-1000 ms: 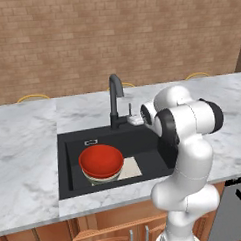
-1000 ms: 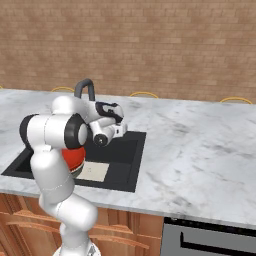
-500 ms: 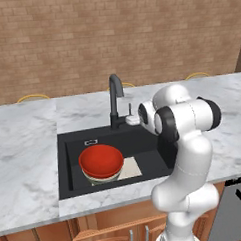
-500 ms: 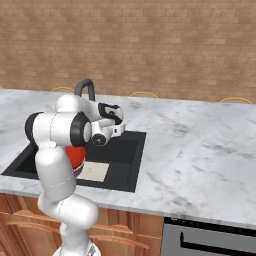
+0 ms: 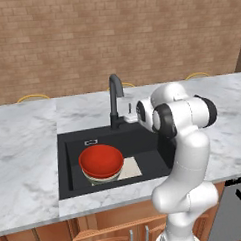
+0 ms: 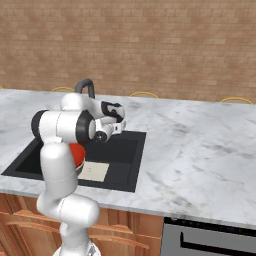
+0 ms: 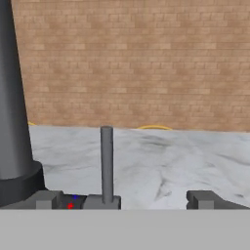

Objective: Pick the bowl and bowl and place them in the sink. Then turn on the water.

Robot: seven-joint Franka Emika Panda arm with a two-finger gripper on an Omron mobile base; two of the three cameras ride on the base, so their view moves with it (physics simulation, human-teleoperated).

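The glossy red bowl sits nested in the cream bowl on the left of the black sink. A sliver of the red bowl shows behind my arm in the right base view. The tall black faucet stands at the sink's back rim, and no water runs from it. My gripper hovers just right of the faucet base, open. In the hand view the thin upright lever stands between my fingertips, nearer the left one, with the faucet column at far left.
A pale flat rectangle lies on the sink floor beside the bowls. Grey marble counter surrounds the sink, with a brick wall behind. An appliance front sits under the counter at the right.
My hand has edged slightly toward the faucet and its lever. The bowls have not moved and the jaws stay open.
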